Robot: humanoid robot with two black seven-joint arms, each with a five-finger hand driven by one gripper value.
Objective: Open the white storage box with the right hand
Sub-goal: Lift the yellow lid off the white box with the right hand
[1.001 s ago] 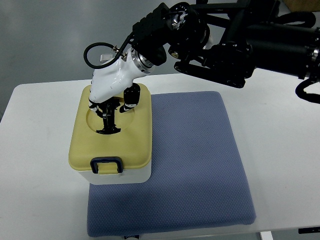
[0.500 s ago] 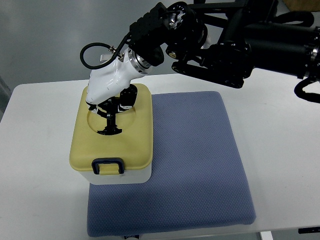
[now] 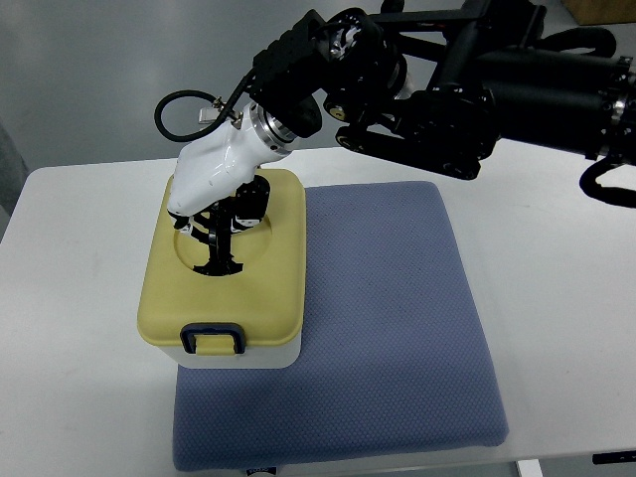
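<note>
The white storage box (image 3: 270,357) with a pale yellow lid (image 3: 270,288) stands on the left part of a blue mat. A dark blue latch (image 3: 212,338) sits at its front edge. A black handle (image 3: 218,260) stands upright in the round recess on top of the lid. My right hand (image 3: 215,225), white-shelled, reaches down from the upper right onto the lid top, and its dark fingers are curled around the handle. The lid still lies on the box. The hand hides the back of the recess.
The blue padded mat (image 3: 388,328) covers the middle of the white table (image 3: 561,298). My black right arm (image 3: 467,84) spans the upper right above the table's far edge. A black cable loop (image 3: 177,107) hangs behind the hand.
My right hand has shifted a little to the left over the lid, its fingers closing tighter on the handle. The box has hardly moved.
</note>
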